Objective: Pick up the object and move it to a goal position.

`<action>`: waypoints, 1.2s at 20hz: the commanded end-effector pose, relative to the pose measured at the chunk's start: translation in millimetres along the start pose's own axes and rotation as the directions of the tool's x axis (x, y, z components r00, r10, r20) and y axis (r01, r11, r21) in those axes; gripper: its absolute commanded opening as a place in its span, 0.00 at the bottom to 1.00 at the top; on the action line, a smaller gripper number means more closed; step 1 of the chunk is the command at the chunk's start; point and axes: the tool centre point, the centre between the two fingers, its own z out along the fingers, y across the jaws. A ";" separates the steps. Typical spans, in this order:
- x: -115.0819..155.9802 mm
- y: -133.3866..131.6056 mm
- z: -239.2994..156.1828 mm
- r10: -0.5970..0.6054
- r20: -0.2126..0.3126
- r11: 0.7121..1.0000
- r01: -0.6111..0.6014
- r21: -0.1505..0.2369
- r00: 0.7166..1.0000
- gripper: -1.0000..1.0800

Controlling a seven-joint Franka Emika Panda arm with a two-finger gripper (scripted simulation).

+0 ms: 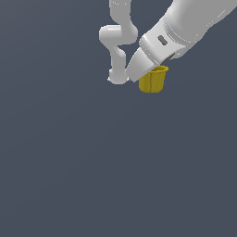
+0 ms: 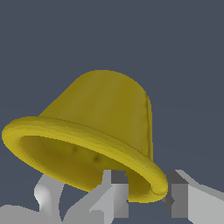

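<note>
The object, a small mustard-yellow cup [image 1: 153, 82] with tapered walls and a flared rim, sits just under the tip of my white arm in the upper middle of the exterior view. In the wrist view the cup [image 2: 100, 118] fills the frame, seen from its rim side and tilted. My gripper [image 2: 148, 197] straddles the rim: one finger [image 2: 117, 192] stands inside the cup's mouth and the other finger [image 2: 178, 199] outside the wall. The rim fills the gap between them. In the exterior view the gripper [image 1: 144, 73] is mostly hidden behind the hand.
A plain dark grey-blue surface lies all around. The arm's white links [image 1: 118, 41] rise behind the cup, toward the top of the exterior view. No goal marker shows.
</note>
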 end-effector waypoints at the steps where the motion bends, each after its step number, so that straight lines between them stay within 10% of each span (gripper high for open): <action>1: -9.9 -9.2 -21.8 0.000 -0.001 1.000 0.000 0.000 1.000 0.00; 24: -47.1 -46.5 -116.7 0.003 -0.001 1.000 -0.003 0.000 1.000 0.00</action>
